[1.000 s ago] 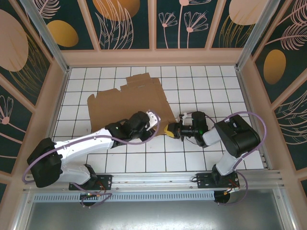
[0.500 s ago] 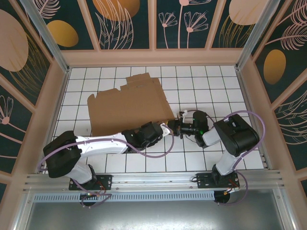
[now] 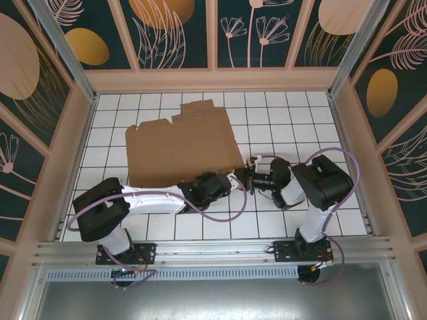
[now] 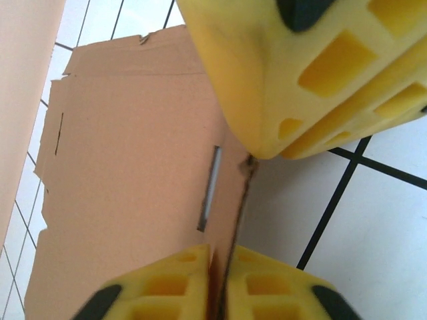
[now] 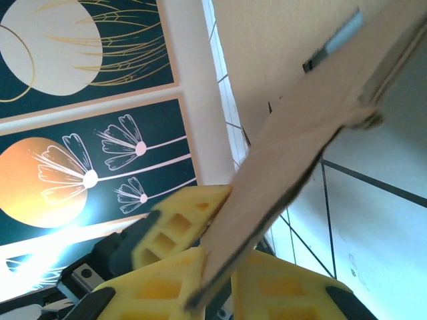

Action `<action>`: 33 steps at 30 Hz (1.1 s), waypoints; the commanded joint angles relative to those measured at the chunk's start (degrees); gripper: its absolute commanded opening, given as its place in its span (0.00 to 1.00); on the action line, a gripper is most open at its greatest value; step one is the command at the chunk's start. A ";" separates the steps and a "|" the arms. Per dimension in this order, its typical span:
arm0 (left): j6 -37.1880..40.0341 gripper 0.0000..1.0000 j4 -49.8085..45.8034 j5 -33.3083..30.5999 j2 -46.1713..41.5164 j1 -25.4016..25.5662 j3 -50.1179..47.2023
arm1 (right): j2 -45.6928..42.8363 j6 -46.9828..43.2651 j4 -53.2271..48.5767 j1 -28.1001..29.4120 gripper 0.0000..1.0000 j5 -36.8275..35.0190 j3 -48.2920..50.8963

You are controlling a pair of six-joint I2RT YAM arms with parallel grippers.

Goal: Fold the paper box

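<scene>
1. Worktop. The white tiled worktop (image 3: 287, 120) with a black grid carries the whole setup and is enclosed by decorated panel walls (image 3: 173, 33).

2. Task item. The paper box (image 3: 180, 147), a flat brown die-cut cardboard sheet with flaps and notched edges, lies unfolded on the worktop, left of centre and towards the far wall. Most of its area rests flat. Its near right corner is raised off the tiles; the right wrist view shows this corner (image 5: 293, 133) slanting up above the grid lines.

3. Arms. The left arm (image 3: 147, 199) reaches from its base along the near edge of the sheet, towards the right. The right arm (image 3: 313, 187) bends back towards the left. Both meet at the near right corner of the sheet.

4. Left gripper (image 3: 233, 181). In the left wrist view the yellow fingers (image 4: 160, 283) are closed tight on the near edge of the sheet (image 4: 133, 167), which stands edge-on between them (image 4: 219, 260).

5. Right gripper (image 3: 245, 179). Its yellow fingers (image 5: 287, 290) are closed on the raised corner flap, which passes between them (image 5: 220, 280). The two grippers sit just beside each other, one finger of the right gripper (image 4: 300, 73) touching the same edge.

6. Slot. A narrow cut slot (image 4: 209, 187) lies in the sheet just beside the gripped edge.
</scene>
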State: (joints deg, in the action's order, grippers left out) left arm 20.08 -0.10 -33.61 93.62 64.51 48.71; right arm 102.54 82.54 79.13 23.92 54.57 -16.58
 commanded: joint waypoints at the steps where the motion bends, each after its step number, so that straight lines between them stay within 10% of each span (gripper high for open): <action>1: 0.13 0.01 1.68 -2.37 0.68 -0.21 -0.27 | 1.05 1.85 5.52 -0.37 0.18 1.25 1.14; 8: 0.01 0.00 1.59 -2.81 -0.97 -0.18 -0.81 | -2.09 4.69 13.47 -3.02 0.59 0.92 2.99; 12: -0.75 0.00 0.66 -4.86 -2.91 -0.36 0.56 | -9.88 4.01 8.99 -7.84 0.64 -1.91 4.67; 16: -4.12 0.00 -1.41 -4.26 -5.53 -1.37 2.70 | -27.14 -14.50 -29.61 -10.34 0.66 -7.12 -3.12; 19: -7.25 0.00 -2.82 -2.71 -7.53 -2.49 4.03 | -39.23 -36.22 -67.75 -7.08 0.78 -26.90 -17.43; 33: -18.32 0.00 -8.25 8.12 -12.83 -7.56 20.76 | -56.20 -40.38 -91.45 -5.24 0.74 -61.04 -30.69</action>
State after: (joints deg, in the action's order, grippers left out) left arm 6.00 -8.01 -29.08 82.41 57.21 62.39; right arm 50.54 44.51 -5.39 16.29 7.18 -45.43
